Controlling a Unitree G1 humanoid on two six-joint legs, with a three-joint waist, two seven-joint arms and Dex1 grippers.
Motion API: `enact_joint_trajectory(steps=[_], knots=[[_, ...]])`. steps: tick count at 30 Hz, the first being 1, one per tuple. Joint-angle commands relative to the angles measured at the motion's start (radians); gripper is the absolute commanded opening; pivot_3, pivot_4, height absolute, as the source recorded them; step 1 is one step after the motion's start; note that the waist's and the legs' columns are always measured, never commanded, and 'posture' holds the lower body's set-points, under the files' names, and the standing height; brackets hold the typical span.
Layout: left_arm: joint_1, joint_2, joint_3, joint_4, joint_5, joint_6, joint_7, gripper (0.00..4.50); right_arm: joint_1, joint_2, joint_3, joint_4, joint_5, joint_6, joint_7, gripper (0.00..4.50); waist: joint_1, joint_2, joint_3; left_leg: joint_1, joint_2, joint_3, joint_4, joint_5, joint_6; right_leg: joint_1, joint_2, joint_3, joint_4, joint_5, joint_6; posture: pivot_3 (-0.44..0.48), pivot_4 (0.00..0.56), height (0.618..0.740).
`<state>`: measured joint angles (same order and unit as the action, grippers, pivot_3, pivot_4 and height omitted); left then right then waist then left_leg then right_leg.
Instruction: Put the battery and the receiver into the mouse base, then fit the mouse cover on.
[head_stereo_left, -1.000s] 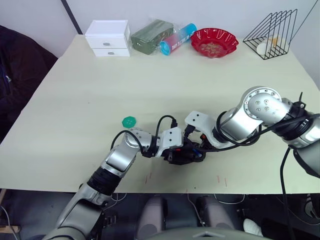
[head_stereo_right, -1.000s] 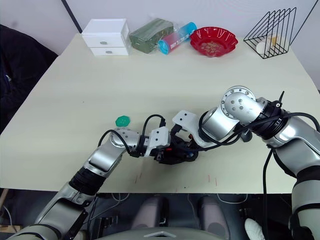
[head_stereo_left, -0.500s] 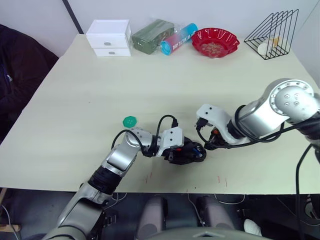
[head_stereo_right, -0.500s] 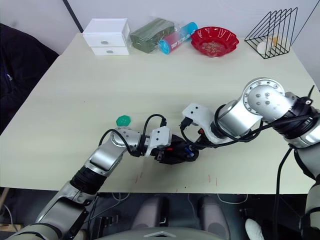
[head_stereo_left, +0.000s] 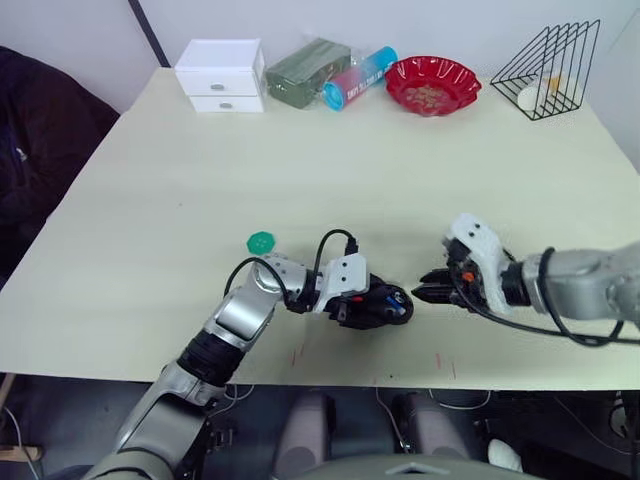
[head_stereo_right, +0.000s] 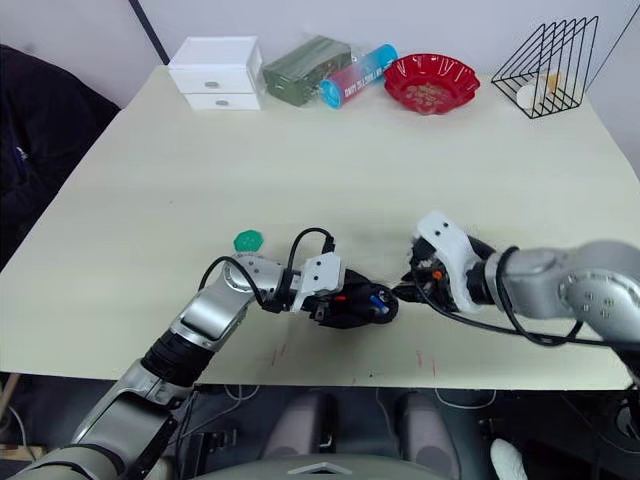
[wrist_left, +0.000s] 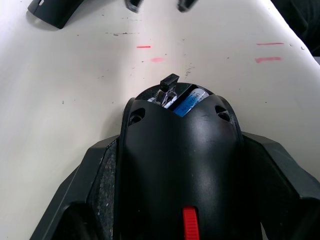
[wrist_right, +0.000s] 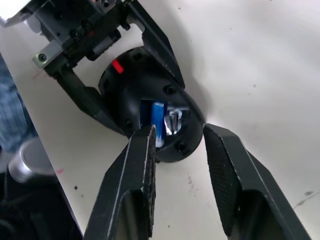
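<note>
My left gripper (head_stereo_left: 374, 305) is shut on the black mouse base (head_stereo_right: 350, 307), holding it by its sides near the table's front edge. In the base's open end lies the blue and white battery (wrist_left: 188, 103). Beside the battery the small dark receiver (wrist_left: 169, 81) stands up at the rim. My right gripper (head_stereo_left: 428, 291) is open and empty, just to the right of the base, with its tips pointing at that open end. The glossy black mouse cover (wrist_left: 52, 11) lies on the table beyond the base.
A green round disc (head_stereo_left: 260, 241) lies left of the base. Along the far edge stand a white drawer box (head_stereo_left: 220, 75), a green pack (head_stereo_left: 306, 70), a blue-pink tube (head_stereo_left: 358, 78), a red bowl (head_stereo_left: 432, 84) and a wire rack (head_stereo_left: 555, 70).
My right arm has risen a little and turned, its gripper now pointing at the open end of the mouse base. The left gripper and the base have stayed put.
</note>
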<state>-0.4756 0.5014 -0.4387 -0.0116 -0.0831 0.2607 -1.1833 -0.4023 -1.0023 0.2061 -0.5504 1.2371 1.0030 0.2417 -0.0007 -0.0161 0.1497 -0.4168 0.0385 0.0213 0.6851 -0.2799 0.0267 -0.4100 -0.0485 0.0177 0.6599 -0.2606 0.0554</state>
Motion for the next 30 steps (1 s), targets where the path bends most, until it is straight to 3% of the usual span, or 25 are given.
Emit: enact_joint_trajectory(steps=[1, 5, 10, 22, 30], knots=[[0.020, 0.017, -0.036, 0.019, 0.022, 0.024, -0.020, 2.97, 0.128, 0.036, -0.089, -0.053, -0.189, -0.215, 0.161, 0.07, 0.000, 0.000, 0.000, 0.001, 0.000, 0.000, 0.000, 0.000, 0.000, 0.001, 0.000, 0.000, 0.000, 0.000, 0.000, 0.000, 0.150, 0.740], [0.021, 0.020, -0.034, 0.012, 0.020, 0.030, -0.021, 2.97, 0.265, 0.113, -0.135, -0.075, -0.385, -0.465, 0.308, 0.07, -0.002, 0.000, 0.000, 0.002, 0.000, 0.001, 0.000, 0.000, 0.000, 0.001, 0.001, 0.001, 0.001, 0.000, 0.000, 0.000, 0.150, 0.740], [0.025, 0.028, -0.030, -0.003, 0.018, 0.042, -0.020, 2.97, 0.366, 0.218, -0.083, 0.006, -0.591, -0.691, 0.434, 0.07, -0.002, -0.001, 0.000, 0.002, 0.000, 0.000, 0.001, 0.000, 0.000, 0.001, 0.002, 0.001, 0.001, 0.000, 0.000, 0.000, 0.150, 0.740], [0.026, 0.033, -0.030, -0.011, 0.019, 0.048, -0.018, 2.97, 0.413, 0.372, 0.021, 0.125, -0.822, -0.836, 0.536, 0.07, -0.007, -0.001, 0.000, 0.003, 0.000, 0.000, 0.001, 0.000, -0.001, 0.001, 0.003, 0.002, 0.003, 0.000, 0.000, 0.000, 0.150, 0.740], [0.023, 0.031, -0.030, -0.005, 0.020, 0.044, -0.018, 2.97, 0.430, 0.480, 0.018, 0.176, -0.898, -0.884, 0.502, 0.07, -0.007, -0.001, 0.000, 0.003, 0.000, 0.001, 0.001, 0.000, -0.001, 0.001, 0.003, 0.002, 0.003, 0.000, 0.000, 0.000, 0.150, 0.740]])
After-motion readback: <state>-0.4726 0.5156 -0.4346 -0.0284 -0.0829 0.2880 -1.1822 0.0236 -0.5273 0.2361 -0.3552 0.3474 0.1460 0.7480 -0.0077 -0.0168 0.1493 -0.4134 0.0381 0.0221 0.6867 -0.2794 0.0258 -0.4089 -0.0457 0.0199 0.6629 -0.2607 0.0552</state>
